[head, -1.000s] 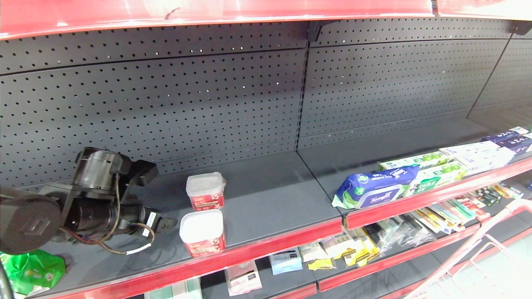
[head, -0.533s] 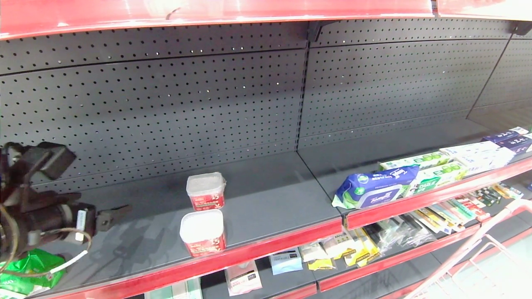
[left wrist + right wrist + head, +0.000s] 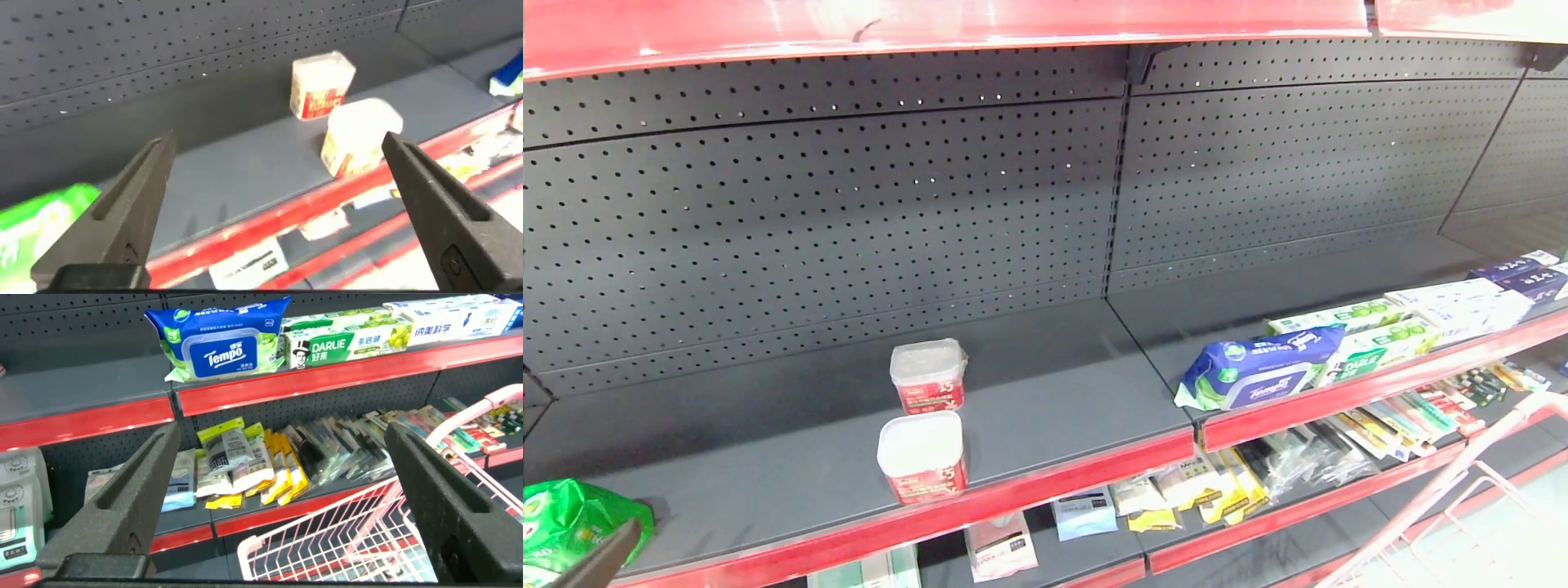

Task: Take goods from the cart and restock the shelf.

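Plainly, the left hand (image 3: 278,140) and right hand (image 3: 282,429) both gape apart, empty. At lower centre, front tub (image 3: 922,456) and rear tub (image 3: 927,376) stand upright on the grey shelf (image 3: 1054,384); pink cart (image 3: 1535,403) lower right.

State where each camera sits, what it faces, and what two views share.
Head view: on the head, facing down at the shelf and two tubs; one dark fingertip shows.
Left wrist view: on that wrist, facing the tubs past the open left gripper.
Right wrist view: on that wrist, facing the cart past the open right gripper.
Shared: head and left wrist show the tubs.
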Available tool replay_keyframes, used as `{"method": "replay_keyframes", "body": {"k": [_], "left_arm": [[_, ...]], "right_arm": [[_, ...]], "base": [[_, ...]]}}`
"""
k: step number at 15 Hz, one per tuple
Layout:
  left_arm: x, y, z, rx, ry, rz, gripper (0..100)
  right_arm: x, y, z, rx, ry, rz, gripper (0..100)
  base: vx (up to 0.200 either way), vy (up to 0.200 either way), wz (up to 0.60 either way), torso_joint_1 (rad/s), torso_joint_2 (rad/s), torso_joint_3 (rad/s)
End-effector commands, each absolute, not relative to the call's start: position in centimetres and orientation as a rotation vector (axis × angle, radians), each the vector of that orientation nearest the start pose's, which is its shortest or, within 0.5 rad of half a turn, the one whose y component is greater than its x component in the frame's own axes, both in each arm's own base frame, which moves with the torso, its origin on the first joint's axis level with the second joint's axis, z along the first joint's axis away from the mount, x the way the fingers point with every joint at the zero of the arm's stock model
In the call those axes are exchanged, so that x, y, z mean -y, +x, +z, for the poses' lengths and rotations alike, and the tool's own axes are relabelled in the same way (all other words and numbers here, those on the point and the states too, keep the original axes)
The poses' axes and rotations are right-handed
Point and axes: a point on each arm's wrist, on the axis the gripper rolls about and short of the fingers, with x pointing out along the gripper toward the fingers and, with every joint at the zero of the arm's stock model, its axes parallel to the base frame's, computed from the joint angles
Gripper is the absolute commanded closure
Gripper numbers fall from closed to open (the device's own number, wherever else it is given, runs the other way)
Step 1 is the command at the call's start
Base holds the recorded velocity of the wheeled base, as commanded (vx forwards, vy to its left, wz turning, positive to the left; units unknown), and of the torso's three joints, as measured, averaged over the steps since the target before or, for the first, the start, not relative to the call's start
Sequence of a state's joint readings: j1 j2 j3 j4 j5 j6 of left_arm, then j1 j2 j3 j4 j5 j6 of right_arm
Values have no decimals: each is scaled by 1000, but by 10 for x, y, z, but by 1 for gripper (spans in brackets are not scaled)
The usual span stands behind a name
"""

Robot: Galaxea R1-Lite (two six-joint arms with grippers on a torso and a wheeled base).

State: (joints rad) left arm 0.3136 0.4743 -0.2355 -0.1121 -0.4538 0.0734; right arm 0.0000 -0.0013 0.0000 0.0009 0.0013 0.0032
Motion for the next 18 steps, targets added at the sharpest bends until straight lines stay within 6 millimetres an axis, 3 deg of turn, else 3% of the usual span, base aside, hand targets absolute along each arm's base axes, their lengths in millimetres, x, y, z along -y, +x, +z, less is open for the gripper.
{"method": "replay_keyframes", "body": {"k": [1, 2, 3, 6, 8, 12, 18], "left_arm": [[15, -16, 99, 49, 106, -39, 0], [15, -20, 79, 24, 112, 37, 0], [12, -21, 80, 20, 93, 144, 0], [11, -21, 80, 30, 50, 200, 0], [7, -22, 77, 16, 13, 382, 0], [7, -22, 76, 8, -27, 391, 0], [7, -22, 76, 8, -25, 391, 0]], "right_arm": [[0, -23, 75, -2, 3, 3, 0], [0, -23, 75, -2, 2, 3, 0], [0, -23, 75, 0, 3, 3, 0], [0, -23, 75, -2, 2, 3, 0], [0, -23, 75, 0, -12, 15, 0], [0, -23, 75, 0, -9, 11, 0], [0, -23, 75, 0, -9, 11, 0]], "base": [[0, 0, 0, 0, 0, 0], [0, 0, 0, 0, 0, 0], [0, 0, 0, 0, 0, 0], [0, 0, 0, 0, 0, 0], [0, 0, 0, 0, 0, 0], [0, 0, 0, 0, 0, 0], [0, 0, 600, 7, 1, 2]]}}
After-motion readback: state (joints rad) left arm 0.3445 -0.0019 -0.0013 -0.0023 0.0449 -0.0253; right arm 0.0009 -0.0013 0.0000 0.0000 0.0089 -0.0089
